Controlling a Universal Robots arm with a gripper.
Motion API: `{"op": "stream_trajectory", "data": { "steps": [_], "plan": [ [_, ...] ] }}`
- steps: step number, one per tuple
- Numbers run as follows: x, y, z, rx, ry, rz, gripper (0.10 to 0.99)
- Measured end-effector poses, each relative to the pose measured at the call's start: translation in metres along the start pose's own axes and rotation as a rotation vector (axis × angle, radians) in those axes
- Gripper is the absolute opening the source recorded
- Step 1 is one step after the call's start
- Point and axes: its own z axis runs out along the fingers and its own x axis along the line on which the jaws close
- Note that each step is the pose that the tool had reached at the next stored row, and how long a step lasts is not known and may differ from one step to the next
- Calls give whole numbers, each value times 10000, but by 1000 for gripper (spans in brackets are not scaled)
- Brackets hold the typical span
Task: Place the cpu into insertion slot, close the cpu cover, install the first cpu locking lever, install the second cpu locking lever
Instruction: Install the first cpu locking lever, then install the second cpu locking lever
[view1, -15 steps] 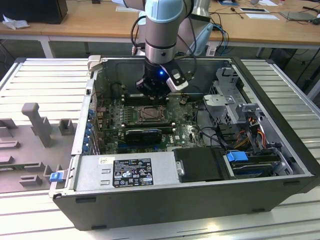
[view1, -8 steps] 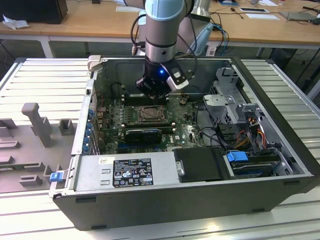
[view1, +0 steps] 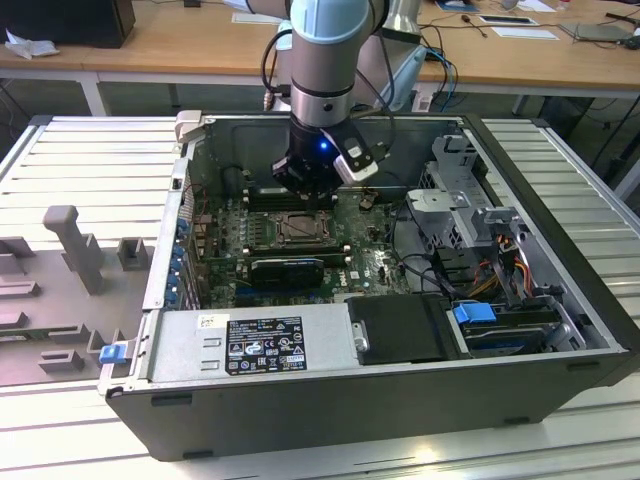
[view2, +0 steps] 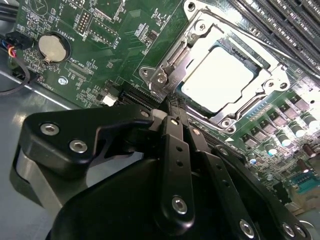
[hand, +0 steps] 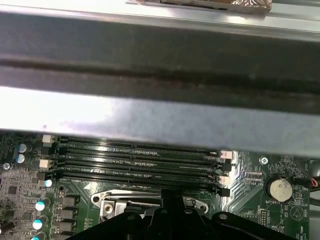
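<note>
Cpu: the small flat square chip with a silvery-grey metal top (view2: 216, 82) lies seated in the insertion slot, shining bright in the second wrist view.
Insertion slot: the square socket with a silvery metal surround (view1: 298, 229) sits near the middle of the green circuit board (view1: 372, 267) in the exterior view, at about 6 o'clock from the gripper and just beside it.
Cpu cover: the thin silvery metal frame plate with a square window (view2: 260, 57) lies flat around the chip, its window framing the metal top.
Locking lever: a thin silvery wire rod (view2: 235, 31) runs along one edge of the cover; whether it is latched I cannot tell.
Gripper: the black jointed gripper (view1: 312, 185) hangs over the board's far edge of the socket; its black fingers (view2: 176, 131) appear pressed together, gripping nothing, their tip at the socket's corner bracket.
Memory slots: long black parallel slots (hand: 135, 162) lie just beyond the socket.
Coin battery: a round silvery cell (view2: 53, 47) sits on the board, well apart from the socket.
Case: the open grey metal computer case (view1: 560, 250) holds the board.
</note>
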Motion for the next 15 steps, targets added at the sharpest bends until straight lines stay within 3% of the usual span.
{"op": "stream_trajectory", "data": {
  "steps": [11, 15],
  "plan": [
    [10, -116, -12, -1, 0, 0, 106],
    [9, -116, -38, 1, 1, 0, 106]
  ]
}}
